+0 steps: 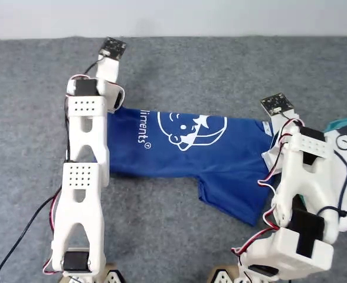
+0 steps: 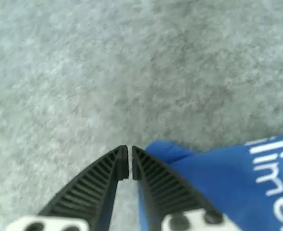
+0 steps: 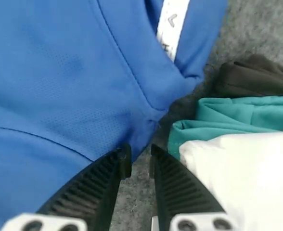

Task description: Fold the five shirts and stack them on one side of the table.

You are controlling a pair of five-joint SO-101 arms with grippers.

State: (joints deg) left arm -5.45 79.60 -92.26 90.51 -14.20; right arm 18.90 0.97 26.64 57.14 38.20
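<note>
Blue shirt (image 1: 185, 150) lies flat mid-table (image 1: 221, 71), left gripper (image 2: 130, 161) pinched closed, empty, at its hem corner, right gripper (image 3: 140, 161) slightly parted at its collar end, beside the shirt pile (image 3: 242, 168) toward the table's right edge.

Blue shirt (image 1: 221, 159) w/ white print; teal shirt (image 3: 228, 115), white shirt (image 3: 247, 178), dark shirt (image 3: 252, 77); grey flecked table (image 1: 221, 71).

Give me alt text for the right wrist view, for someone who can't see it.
The right gripper, jaws slightly apart, sits over the edge of a blue shirt on the grey table. Next to that edge lie a white shirt, a teal shirt and a dark shirt.
</note>
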